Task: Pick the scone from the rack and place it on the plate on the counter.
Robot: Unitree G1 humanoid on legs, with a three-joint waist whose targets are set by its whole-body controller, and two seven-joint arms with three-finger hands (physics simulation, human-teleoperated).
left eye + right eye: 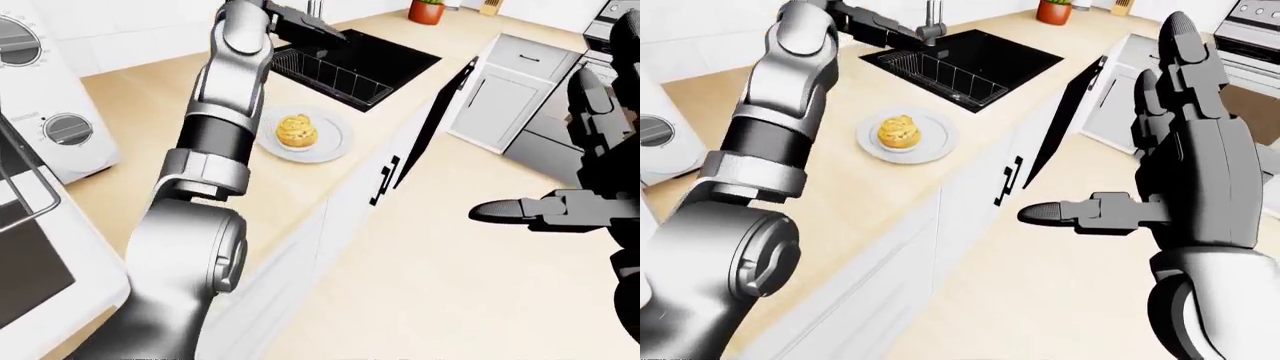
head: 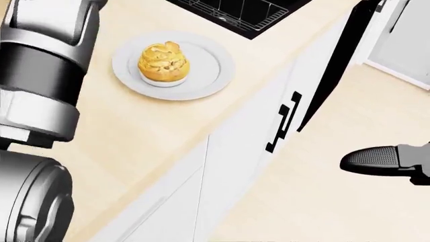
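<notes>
Scone (image 2: 163,63) sits upright at the middle of the plate (image 2: 208,75) on the counter (image 2: 134,131); it looks light and crumbly, best pinched gently low on its sides. Left hand (image 1: 875,31) hovers empty over the sink (image 1: 980,56); right hand (image 1: 1180,172) spread wide.

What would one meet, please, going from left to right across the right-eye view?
Left arm → scone on its plate → sink → right hand, open over the floor.
</notes>
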